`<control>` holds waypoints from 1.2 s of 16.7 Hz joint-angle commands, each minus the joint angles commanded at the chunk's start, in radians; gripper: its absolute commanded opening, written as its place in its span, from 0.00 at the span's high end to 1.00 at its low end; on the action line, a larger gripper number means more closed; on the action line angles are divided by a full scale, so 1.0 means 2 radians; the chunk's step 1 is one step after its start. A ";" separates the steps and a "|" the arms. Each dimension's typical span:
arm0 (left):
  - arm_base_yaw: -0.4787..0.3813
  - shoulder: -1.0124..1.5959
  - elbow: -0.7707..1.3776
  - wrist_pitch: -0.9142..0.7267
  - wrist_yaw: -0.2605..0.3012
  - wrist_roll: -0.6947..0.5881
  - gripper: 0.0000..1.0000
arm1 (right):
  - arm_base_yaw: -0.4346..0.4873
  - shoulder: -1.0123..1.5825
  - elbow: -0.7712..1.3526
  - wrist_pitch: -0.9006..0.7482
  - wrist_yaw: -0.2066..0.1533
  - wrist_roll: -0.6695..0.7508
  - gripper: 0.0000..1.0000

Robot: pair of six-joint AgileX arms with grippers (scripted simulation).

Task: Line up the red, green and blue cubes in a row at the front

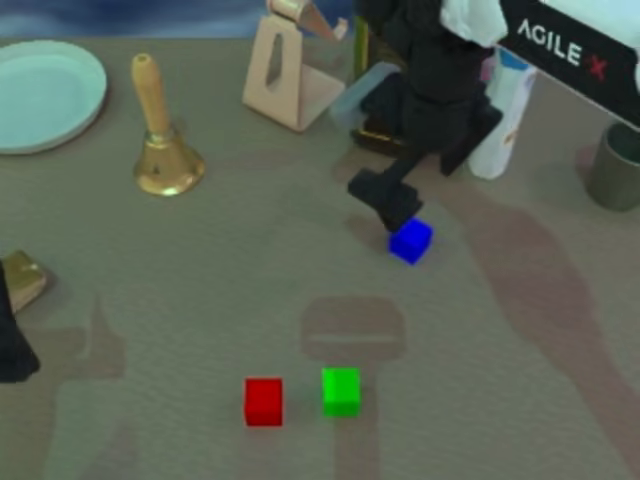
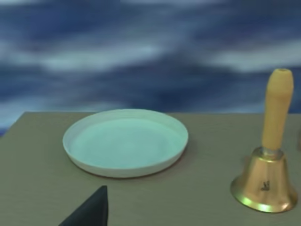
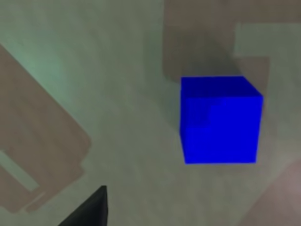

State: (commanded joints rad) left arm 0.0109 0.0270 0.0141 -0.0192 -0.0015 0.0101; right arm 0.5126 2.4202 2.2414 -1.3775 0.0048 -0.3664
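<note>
1. Right gripper (image 1: 392,205) hangs over mid-table, just behind the blue cube (image 1: 411,241).
2. In the right wrist view the blue cube (image 3: 220,121) sits on the table ahead of one dark fingertip (image 3: 91,209); nothing grips it, and how wide the jaws stand I cannot tell.
3. At the front, the red cube (image 1: 263,401) and green cube (image 1: 340,391) sit side by side with a small gap.
4. Left arm (image 1: 12,335) is parked at the left edge, facing the plate (image 2: 126,142) and brass bell (image 2: 270,165).
</note>
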 joint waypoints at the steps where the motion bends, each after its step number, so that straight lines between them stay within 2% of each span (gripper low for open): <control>1: 0.003 -0.009 -0.005 0.006 0.000 -0.003 0.00 | 0.002 0.010 0.011 -0.005 0.000 -0.002 0.00; 9: 0.005 -0.013 -0.007 0.010 0.001 -0.005 0.00 | 0.002 0.016 0.007 0.002 0.000 -0.003 0.00; 15: 0.005 -0.013 -0.007 0.010 0.001 -0.005 0.00 | 0.004 0.030 -0.091 0.117 0.001 -0.002 0.00; 20: 0.005 -0.013 -0.007 0.010 0.001 -0.005 0.00 | 0.004 0.034 -0.109 0.136 0.001 -0.002 0.00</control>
State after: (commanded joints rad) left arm 0.0200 0.0000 0.0000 0.0000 0.0000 0.0000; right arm 0.5211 2.4889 2.0227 -1.1045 0.0063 -0.3701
